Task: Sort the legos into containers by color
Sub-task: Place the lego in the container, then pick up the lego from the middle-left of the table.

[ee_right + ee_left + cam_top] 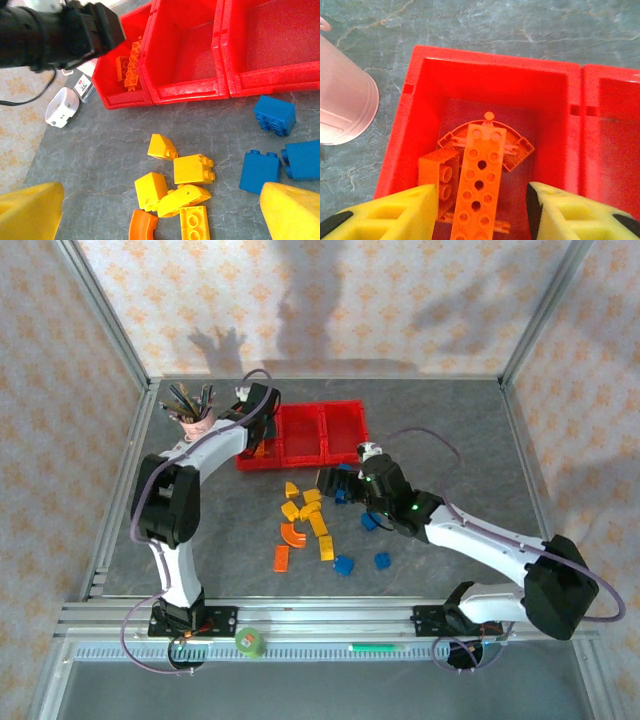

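Several small yellow plastic bricks (pixel 192 170), blue bricks (pixel 260 170) and one curved orange arch piece (pixel 143 225) lie loose on the grey stone-patterned table (pixel 100 150) near the right gripper (pixel 162 187), whose yellow fingers stand wide apart and empty. Beyond them sits the bright-red three-bin plastic tray (pixel 190 92). The left gripper (pixel 482 187) hovers over its left bin with fingers spread, gripping nothing. A long orange studded plate (pixel 479 175) and an orange block (pixel 437 172) lie inside that bin. An opaque pink cup (pixel 342 95) stands just left of the tray.
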Controlling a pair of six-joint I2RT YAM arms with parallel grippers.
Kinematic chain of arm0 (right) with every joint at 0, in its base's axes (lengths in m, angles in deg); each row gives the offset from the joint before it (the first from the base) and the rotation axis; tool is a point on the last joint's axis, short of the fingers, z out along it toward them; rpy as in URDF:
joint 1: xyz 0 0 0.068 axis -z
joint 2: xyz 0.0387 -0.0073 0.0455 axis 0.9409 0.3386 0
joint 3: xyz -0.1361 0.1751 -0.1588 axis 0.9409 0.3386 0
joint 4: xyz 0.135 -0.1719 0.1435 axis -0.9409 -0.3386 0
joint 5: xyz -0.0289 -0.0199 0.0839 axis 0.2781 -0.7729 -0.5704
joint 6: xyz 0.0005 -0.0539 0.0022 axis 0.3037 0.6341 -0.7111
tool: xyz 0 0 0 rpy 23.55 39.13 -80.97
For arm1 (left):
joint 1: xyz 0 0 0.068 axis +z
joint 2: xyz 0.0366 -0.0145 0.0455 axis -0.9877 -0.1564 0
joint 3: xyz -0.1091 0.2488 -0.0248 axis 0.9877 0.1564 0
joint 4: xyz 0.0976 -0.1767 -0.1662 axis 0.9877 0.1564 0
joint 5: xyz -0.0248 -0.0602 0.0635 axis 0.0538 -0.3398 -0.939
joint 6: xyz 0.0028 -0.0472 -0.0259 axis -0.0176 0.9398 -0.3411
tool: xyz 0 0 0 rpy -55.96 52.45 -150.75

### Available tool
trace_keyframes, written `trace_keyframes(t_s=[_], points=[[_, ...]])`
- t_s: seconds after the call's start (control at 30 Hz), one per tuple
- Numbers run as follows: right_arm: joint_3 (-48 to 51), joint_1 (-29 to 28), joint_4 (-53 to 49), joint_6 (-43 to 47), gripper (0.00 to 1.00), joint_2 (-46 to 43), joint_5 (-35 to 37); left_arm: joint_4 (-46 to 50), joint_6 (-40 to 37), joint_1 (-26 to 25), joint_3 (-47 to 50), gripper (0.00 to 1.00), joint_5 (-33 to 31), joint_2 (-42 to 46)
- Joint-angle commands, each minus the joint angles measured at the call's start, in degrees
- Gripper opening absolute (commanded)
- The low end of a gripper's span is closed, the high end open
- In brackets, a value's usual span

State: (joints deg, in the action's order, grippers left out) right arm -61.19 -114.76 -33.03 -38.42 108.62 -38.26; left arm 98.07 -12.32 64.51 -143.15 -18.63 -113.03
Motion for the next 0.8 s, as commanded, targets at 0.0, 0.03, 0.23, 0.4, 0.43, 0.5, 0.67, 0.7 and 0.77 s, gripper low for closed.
trace_keyframes(t_s=[0.0,0.03,0.23,0.4,0.43,0.5,0.67,0.7,0.77], points=[[-1.8,0.3,-3.1,2.0,1.0,-1.5,-1.0,1.2,1.6,-0.5,3.6,0.53,3.3,6.7],[-1.6,0.2,-3.3,2.2,1.0,-1.7,-1.7,0.9,2.1,-0.8,5.0,0.53,3.6,8.3],[-0.9,-1.5,-7.3,3.7,1.0,-2.7,-1.4,1.3,4.0,-4.6,12.8,0.54,5.3,17.6],[1.7,-4.9,-8.0,1.9,1.0,-3.6,0.5,2.1,7.1,-11.2,20.8,0.55,3.0,25.8],[2.2,-5.7,-8.2,1.4,1.0,-3.6,0.8,2.1,8.1,-12.6,22.7,0.55,3.1,27.5],[2.9,-7.0,-8.4,0.9,1.0,-3.4,1.0,2.5,10.4,-15.0,26.5,0.55,3.0,30.2],[5.2,-9.8,-9.8,-1.1,1.0,-3.6,1.7,4.8,17.9,-21.2,35.6,0.56,3.0,37.5],[5.7,-10.5,-10.2,-1.5,1.0,-3.7,2.1,5.4,19.6,-22.7,37.3,0.56,2.6,38.9],[6.8,-11.7,-10.0,-2.6,1.0,-3.7,2.7,6.2,22.2,-25.6,40.4,0.56,2.8,41.1]])
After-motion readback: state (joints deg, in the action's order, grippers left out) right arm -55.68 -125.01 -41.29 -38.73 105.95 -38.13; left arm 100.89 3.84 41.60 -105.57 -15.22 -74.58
